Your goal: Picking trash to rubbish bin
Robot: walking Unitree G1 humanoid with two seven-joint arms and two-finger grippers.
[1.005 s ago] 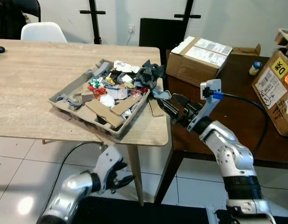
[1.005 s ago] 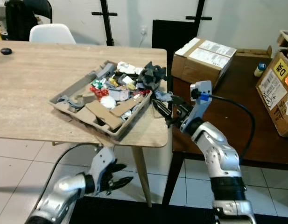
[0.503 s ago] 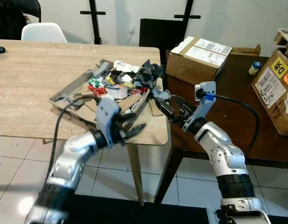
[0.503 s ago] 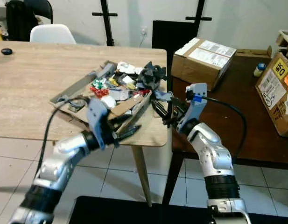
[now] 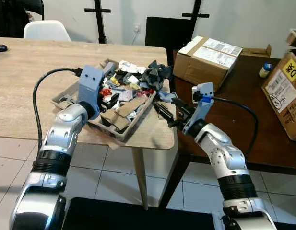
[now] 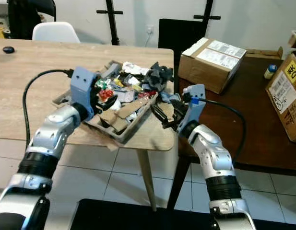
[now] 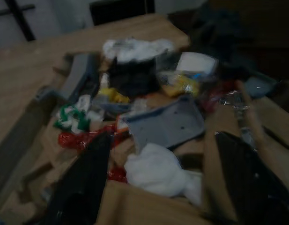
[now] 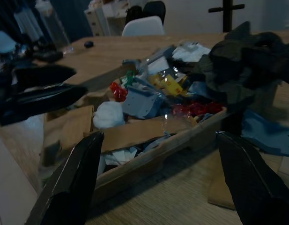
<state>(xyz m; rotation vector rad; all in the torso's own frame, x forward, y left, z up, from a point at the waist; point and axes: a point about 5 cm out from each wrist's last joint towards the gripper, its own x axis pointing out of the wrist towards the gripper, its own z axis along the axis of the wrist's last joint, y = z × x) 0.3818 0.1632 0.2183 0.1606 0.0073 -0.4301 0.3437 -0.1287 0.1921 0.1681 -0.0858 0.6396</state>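
Between the two spread claws sits the tray point(image 5: 120, 129) of trash point(image 5: 133, 81) on the table point(image 5: 28, 81), left gripper point(image 5: 105, 99) poised over its near edge and right gripper point(image 5: 163, 111) beside its right wall, seemingly to choose a piece.

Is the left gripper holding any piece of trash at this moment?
No, the left gripper is open above the tray, with nothing between its fingers.

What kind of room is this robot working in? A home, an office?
Probably a lived-in workroom or office corner rather than a tidy home: a wooden table holds a tray of trash, taped shipping boxes sit on a dark table, and a white chair stands behind.
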